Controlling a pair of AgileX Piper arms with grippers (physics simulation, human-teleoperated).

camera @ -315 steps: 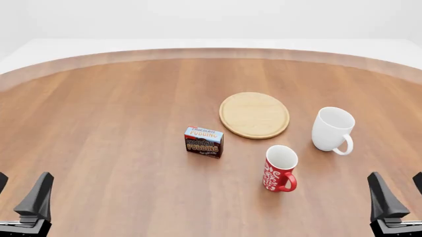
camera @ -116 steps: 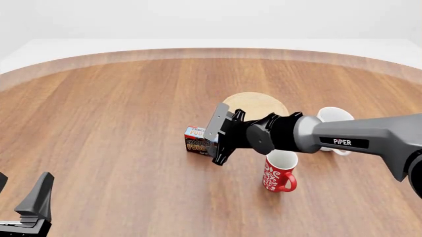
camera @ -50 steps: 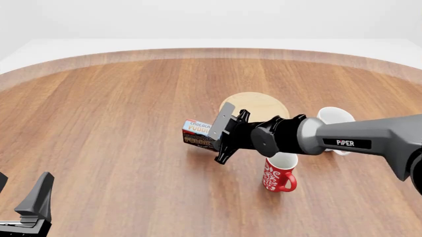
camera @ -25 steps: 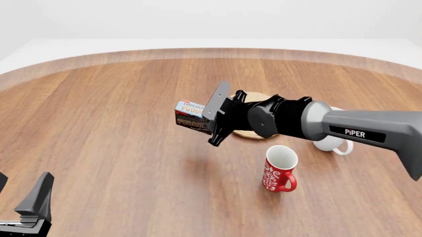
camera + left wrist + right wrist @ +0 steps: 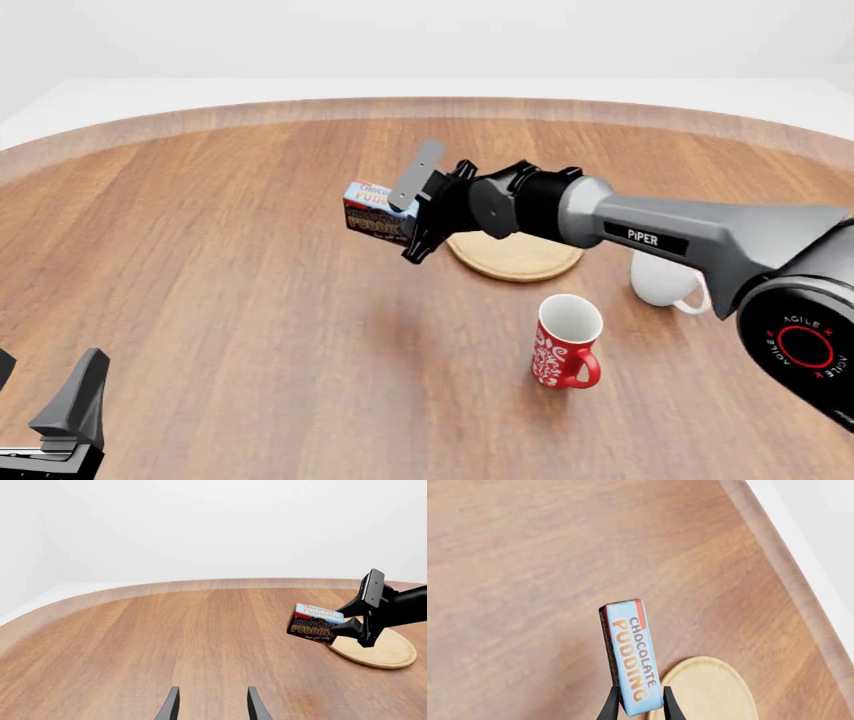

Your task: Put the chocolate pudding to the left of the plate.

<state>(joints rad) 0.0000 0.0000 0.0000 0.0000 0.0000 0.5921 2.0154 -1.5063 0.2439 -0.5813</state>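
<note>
**Pudding carried in the air, to be set down left of the plate**

The step in hand appears to be the carry and set-down. To do it well, the right arm point(image 5: 667, 235) should bring the pudding point(image 5: 375, 212) low over bare surface point(image 5: 200, 250) to the left of the plate point(image 5: 514, 258), level the carton so its base meets the wood flat, and only then let go. Releasing while it hangs tilted would likely tip it over. It should land clear of the plate's rim, not leaning on it.

The right arm reaches in from the right, stretched across above the plate toward the left, wrist turned. The white mug point(image 5: 665, 280) and red mug point(image 5: 566, 342) stand on the near right, away from its path.

The right gripper point(image 5: 411, 215) pinches the pudding, held off the surface just left of the plate and slightly tilted. The left gripper point(image 5: 211, 705) rests at the near left, fingers spread, holding nothing.
</note>
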